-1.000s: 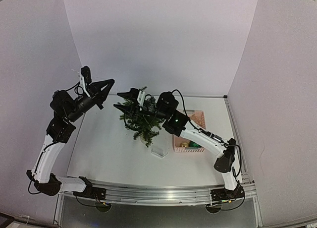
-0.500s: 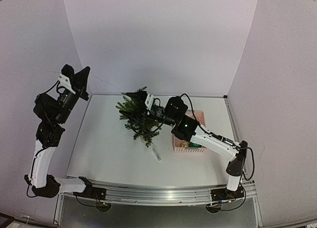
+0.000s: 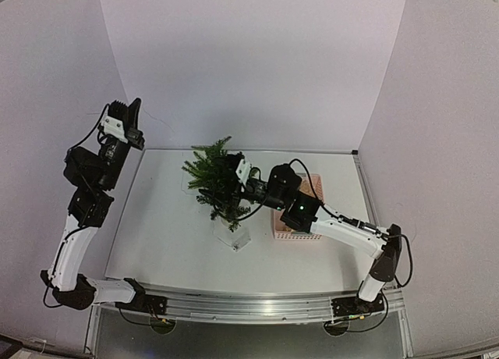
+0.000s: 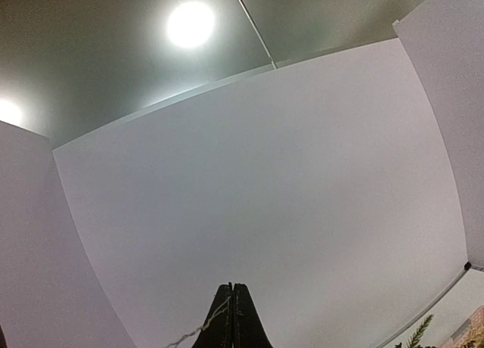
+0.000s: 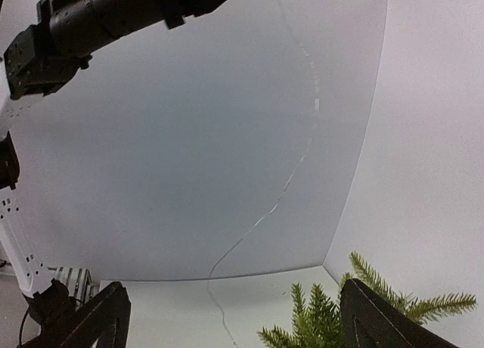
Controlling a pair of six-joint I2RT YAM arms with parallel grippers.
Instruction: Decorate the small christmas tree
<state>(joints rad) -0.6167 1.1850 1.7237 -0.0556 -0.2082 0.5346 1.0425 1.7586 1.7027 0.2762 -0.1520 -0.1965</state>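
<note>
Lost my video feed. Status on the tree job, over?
Left gripper shut on string, up high. Right gripper open at the tree. Pink basket beside tree, under right arm, not blocking.

The small christmas tree [image 3: 212,179] is dark green; the basket [image 3: 296,237], pink.

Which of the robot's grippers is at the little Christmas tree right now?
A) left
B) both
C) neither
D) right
D: the right gripper sits open among the small christmas tree's branches, while the left gripper, shut on a thin strand, is up by the left wall, away from it.
</note>
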